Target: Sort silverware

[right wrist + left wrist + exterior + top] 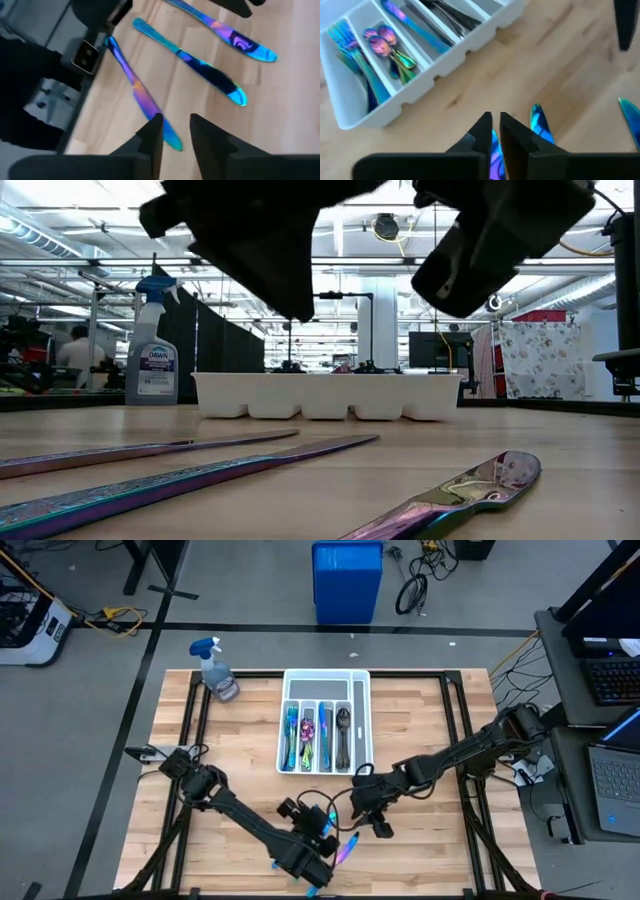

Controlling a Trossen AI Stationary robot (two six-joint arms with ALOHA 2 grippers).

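While forks (pixel 350 47), small purple spoons (pixel 382 45), a blue knife (pixel 412 22) and dark spoons (pixel 452 15) already lie in separate slots of the white compartmented plastic tray (pixel 325 680), three iridescent blue knives (pixel 210 75) lie loose on the wooden table (pixel 250 790) near the tray's short end. Just above them, the left hand (pixel 495 131) has its fingers nearly closed with nothing between them, and the right hand (pixel 175 132) is narrowly parted, also holding nothing.

The left gripper (pixel 493 131) hides most of one knife (pixel 496 155), which lies on the table below its fingers.
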